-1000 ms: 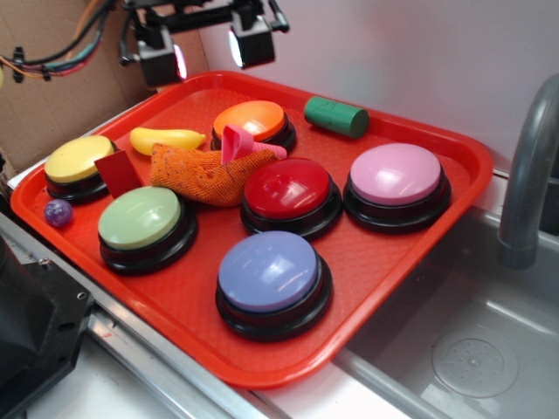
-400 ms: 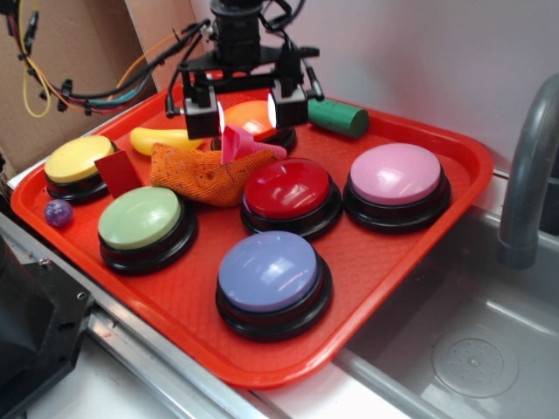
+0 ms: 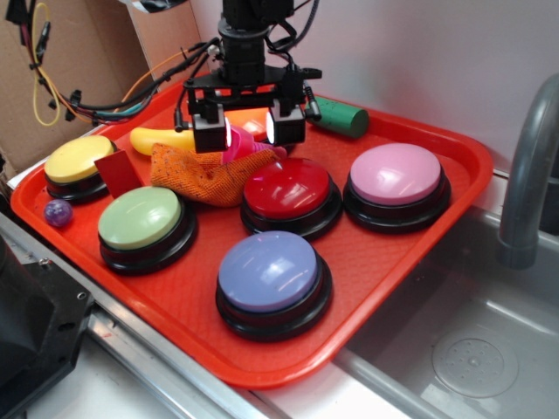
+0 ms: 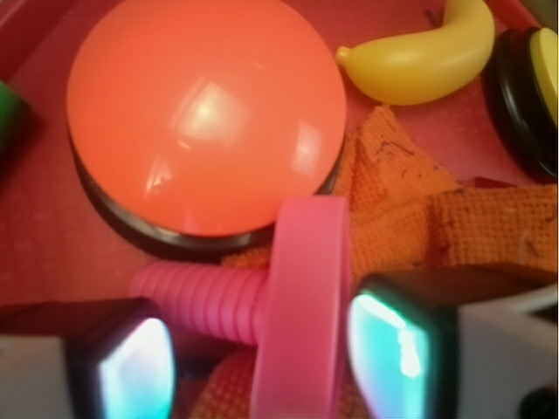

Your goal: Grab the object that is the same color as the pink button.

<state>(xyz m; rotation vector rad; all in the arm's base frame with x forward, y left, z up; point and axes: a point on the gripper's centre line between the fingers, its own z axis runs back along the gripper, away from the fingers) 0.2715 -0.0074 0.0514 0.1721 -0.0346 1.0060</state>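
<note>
Exterior view, left to right on red tray [image 3: 410,271]: small purple ball [image 3: 58,212] near left rim; yellow button [image 3: 77,164] just behind it; red card [image 3: 118,174] leaning upright beside yellow button; green button [image 3: 144,225] in front of card. Yellow banana [image 3: 162,140] lying behind orange mesh cloth [image 3: 196,179]. Cloth bunched mid-tray, reaching to red button [image 3: 288,194]. Gripper [image 3: 248,133] hanging over far end of cloth, jaws apart, two lit pads either side of hot-pink piece [image 3: 238,153]. Pink piece on top of cloth, between the pads, just in front of orange button [image 3: 253,122], mostly hidden here by gripper. Lavender-blue button [image 3: 271,279] at front centre. Green cylinder [image 3: 342,117] lying at back, right of gripper. Pink button [image 3: 396,182] right of red button, near right rim, well apart from pink piece. Grey faucet [image 3: 528,175] and sink [image 3: 472,349] at far right, off tray.

Wrist view, left to right: left pad [image 4: 131,367] at bottom; ribbed end of pink piece [image 4: 301,305] sticking left, flat band rising upright between pads; orange button [image 4: 205,113] above; right pad [image 4: 393,345] beside band. Jaws open, small gap visible each side of band, not clamped. Orange cloth [image 4: 419,209] under and right of piece; banana [image 4: 419,61] top right; yellow button edge [image 4: 533,78] far right.
</note>
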